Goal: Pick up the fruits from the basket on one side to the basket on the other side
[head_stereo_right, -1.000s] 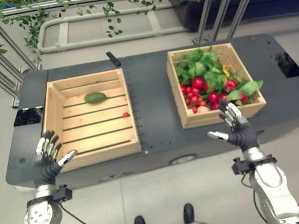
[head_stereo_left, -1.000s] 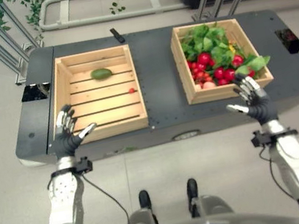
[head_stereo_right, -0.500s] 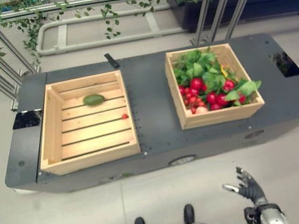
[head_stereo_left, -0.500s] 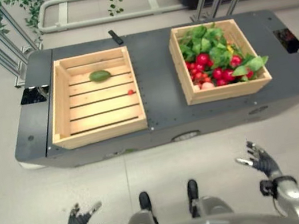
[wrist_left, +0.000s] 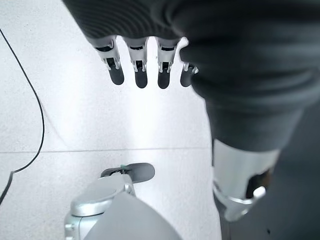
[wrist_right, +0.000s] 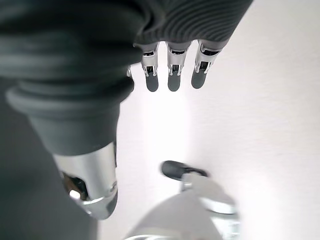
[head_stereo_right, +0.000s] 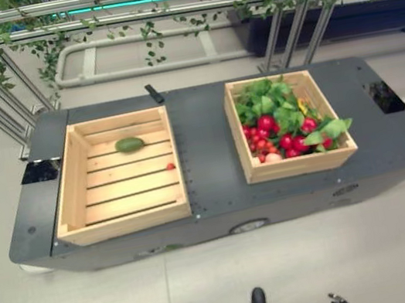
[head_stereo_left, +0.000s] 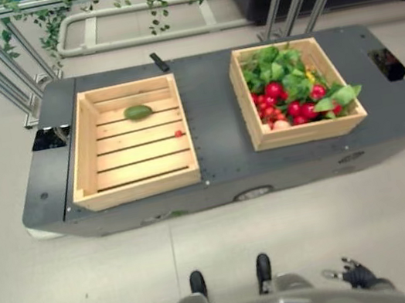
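A long dark grey platform (head_stereo_left: 221, 148) lies on the pale floor (head_stereo_left: 69, 285), backed by a metal rail frame hung with green vines (head_stereo_right: 122, 8). Two slatted wooden crates sit on it, well apart. The left crate (head_stereo_left: 132, 142) is nearly bare — a green avocado (head_stereo_left: 137, 112) rests on the slats near its far wall, and a small red fruit (head_stereo_left: 178, 133) lies by its right wall. The right crate (head_stereo_left: 298, 91) is heaped with leafy greens (head_stereo_left: 276, 68) at the far end and red fruits (head_stereo_left: 288, 105) toward the near end, a few leaves spilling over the near right corner. A small black remote-like object (head_stereo_left: 160, 61) lies on the platform just beyond the left crate.

Both hands hang low, over the floor and well clear of the platform. The left hand (wrist_left: 145, 65) has its fingers straight and relaxed, holding nothing; the right hand (wrist_right: 170, 65) — fingers likewise straight and slightly spread — is also empty.
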